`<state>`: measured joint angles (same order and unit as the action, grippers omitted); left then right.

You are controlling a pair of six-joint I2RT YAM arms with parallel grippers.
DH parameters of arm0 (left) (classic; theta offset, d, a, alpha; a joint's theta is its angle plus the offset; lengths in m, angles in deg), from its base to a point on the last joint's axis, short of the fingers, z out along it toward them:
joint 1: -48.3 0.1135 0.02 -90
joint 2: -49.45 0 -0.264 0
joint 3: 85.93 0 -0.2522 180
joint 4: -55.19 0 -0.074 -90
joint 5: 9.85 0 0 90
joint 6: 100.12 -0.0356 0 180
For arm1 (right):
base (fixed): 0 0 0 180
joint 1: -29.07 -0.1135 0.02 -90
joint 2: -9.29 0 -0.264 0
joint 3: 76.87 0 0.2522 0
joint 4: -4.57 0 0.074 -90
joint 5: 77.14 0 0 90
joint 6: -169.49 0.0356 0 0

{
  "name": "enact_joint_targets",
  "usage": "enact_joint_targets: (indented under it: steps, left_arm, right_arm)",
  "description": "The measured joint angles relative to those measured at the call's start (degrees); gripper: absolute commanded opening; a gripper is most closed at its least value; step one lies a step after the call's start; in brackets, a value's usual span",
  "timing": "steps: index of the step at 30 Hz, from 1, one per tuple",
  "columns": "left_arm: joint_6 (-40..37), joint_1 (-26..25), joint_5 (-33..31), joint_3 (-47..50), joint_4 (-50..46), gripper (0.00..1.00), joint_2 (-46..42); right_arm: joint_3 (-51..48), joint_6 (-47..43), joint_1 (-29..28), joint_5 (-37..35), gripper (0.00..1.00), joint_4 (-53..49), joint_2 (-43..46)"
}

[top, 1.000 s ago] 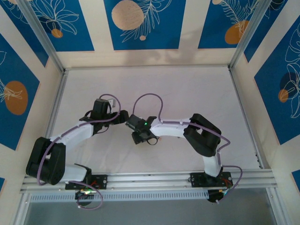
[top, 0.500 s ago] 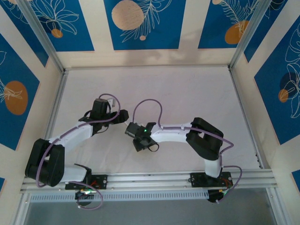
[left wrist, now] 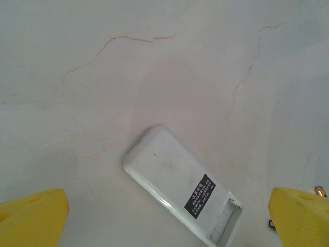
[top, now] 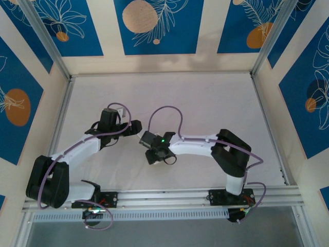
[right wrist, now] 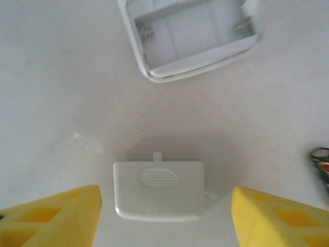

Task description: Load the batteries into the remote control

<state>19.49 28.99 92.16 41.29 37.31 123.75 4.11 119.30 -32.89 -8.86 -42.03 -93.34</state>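
Note:
The remote control (left wrist: 175,177) lies back-up on the table, a black label on it and its battery bay (right wrist: 193,36) open and empty. My left gripper (left wrist: 169,208) hangs open above it, a yellow finger on either side, touching nothing. My right gripper (right wrist: 167,206) is open too, its fingers standing apart from the loose white battery cover (right wrist: 158,188) that lies flat just below the bay. A sliver of a dark battery (right wrist: 322,167) with a gold end shows at the right edge. In the top view both grippers (top: 134,127) (top: 149,145) meet at mid-table.
The table (top: 205,103) is pale marbled stone, walled by blue-and-cream panels (top: 154,25). A metal rail (top: 164,195) carries both arm bases at the near edge. A small glint of a gold-ended piece (left wrist: 320,191) lies beside the left gripper's right finger.
The right arm's elbow has swung to the right and its wrist has shifted slightly toward the near edge. The left arm has barely moved.

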Motion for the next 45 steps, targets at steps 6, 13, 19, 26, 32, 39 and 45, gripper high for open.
enact_joint_targets:
  steps: [6, 13, 19, 26, 32, 39, 45]
  left_arm:
    - [-0.2, -0.76, -0.04, 0.0, 0.02, 1.0, 0.0]
    - [-1.66, -5.11, -0.04, -0.35, -0.22, 0.95, -0.31]
    - [-3.26, -11.78, -0.11, -4.72, -1.84, 0.89, 2.84]
    - [-9.84, -21.03, -2.67, -10.36, -7.32, 0.77, 8.72]
    - [-19.08, -26.95, -6.05, -19.19, -15.58, 0.71, 15.04]
    - [-28.79, -31.1, -10.43, -28.39, -24.61, 0.6, 23.61]
    - [-35.28, -32.37, -11.06, -30.27, -28.5, 0.59, 27.56]
  right_arm:
    - [-6.47, 3.52, 4.57, 3.48, 0.68, 2.34, 9.46]
    - [-17.62, 6.8, 11.63, 7.45, 0.72, 5.64, 20.06]
    - [-24.72, 7.08, 19.26, 10.91, 0.87, 8.61, 31.04]
    - [-30.14, 6.21, 27.47, 16.11, 0.99, 9.7, 42.64]
    - [-31.67, 5.11, 34.95, 21.18, 0.99, 9.6, 49.05]
    - [-33.73, 3.93, 41.42, 26.38, 0.99, 9.62, 54.25]
    - [-35.26, 3.5, 45.09, 29.81, 0.99, 9.64, 56.89]
